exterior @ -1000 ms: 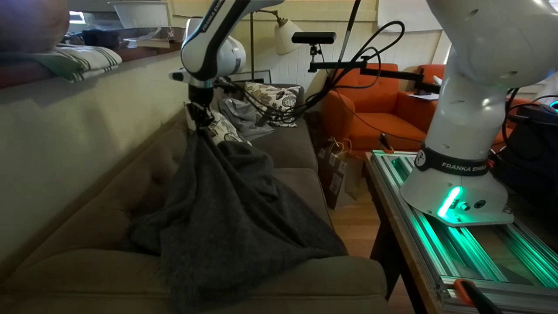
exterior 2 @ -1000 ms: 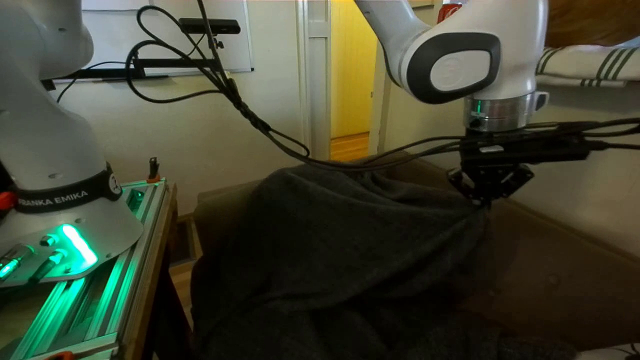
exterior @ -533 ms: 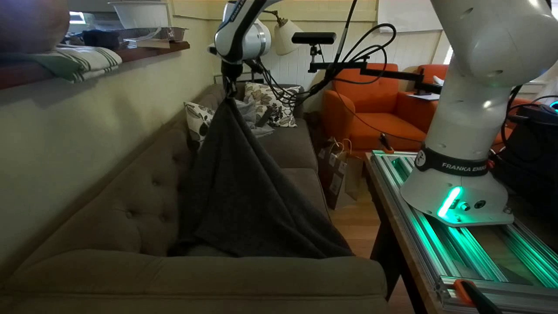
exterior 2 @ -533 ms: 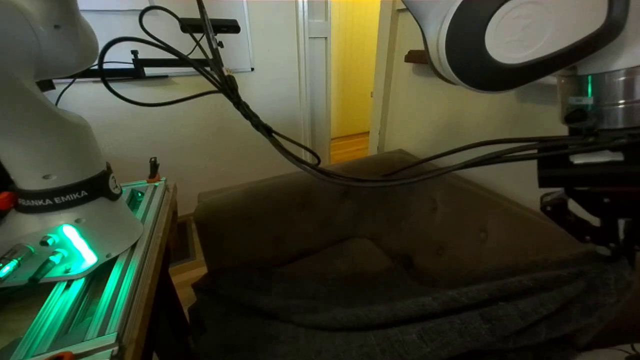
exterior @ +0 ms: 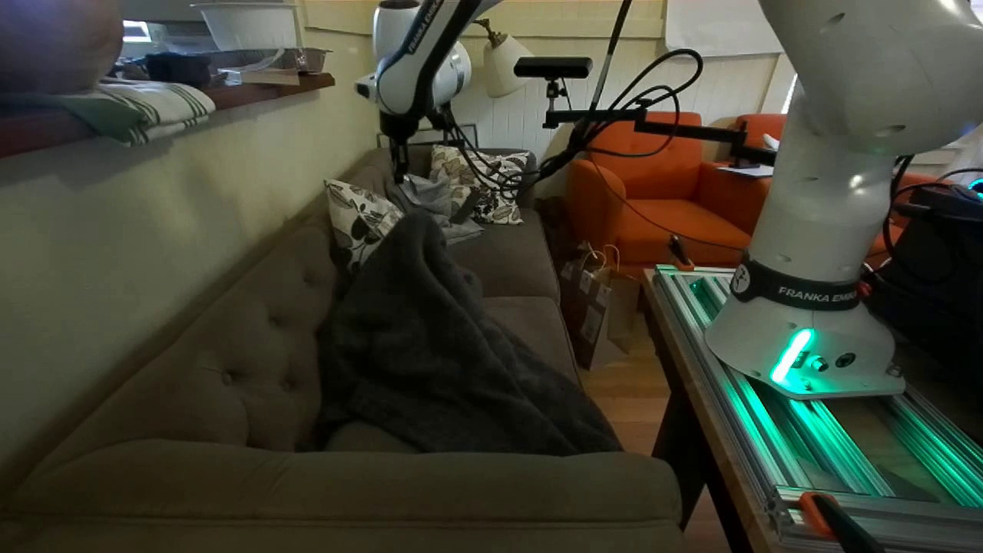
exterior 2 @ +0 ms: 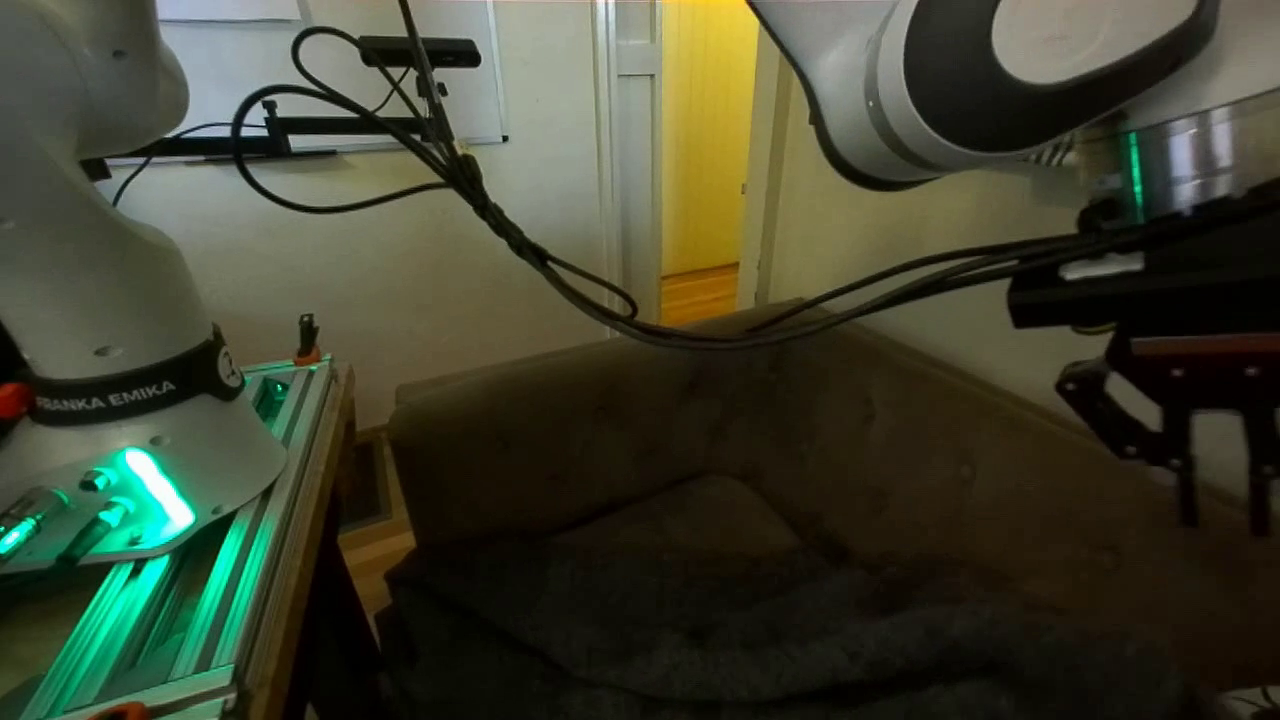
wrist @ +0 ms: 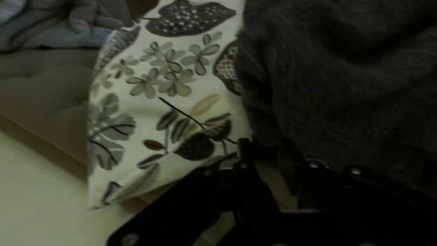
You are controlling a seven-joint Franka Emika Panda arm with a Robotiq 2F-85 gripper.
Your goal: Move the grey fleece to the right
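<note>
The grey fleece [exterior: 430,346] lies in a loose heap on the sofa seat, a rounded fold standing up at its far end. It also shows dark in an exterior view [exterior 2: 800,640] and on the right of the wrist view [wrist: 344,82]. My gripper [exterior: 400,173] is above the fleece's far end, clear of it. In an exterior view my gripper [exterior 2: 1222,505] has its fingers parted with a gap and nothing between them. The same gap shows in the wrist view, where the gripper [wrist: 266,147] comes in from the bottom.
A patterned pillow [exterior: 359,223] leans on the tufted backrest [exterior: 253,361] beside the fleece; it fills the middle of the wrist view [wrist: 164,112]. Another pillow [exterior: 491,180] and a light grey cloth [exterior: 434,203] lie farther off. A ledge [exterior: 269,91] juts from the wall. Cables [exterior 2: 700,335] hang to the wrist.
My gripper carried the fleece away along the sofa, then opened. The fleece dropped from the raised peak into a heap, and the gripper rose slightly. The near sofa arm is uncovered.
</note>
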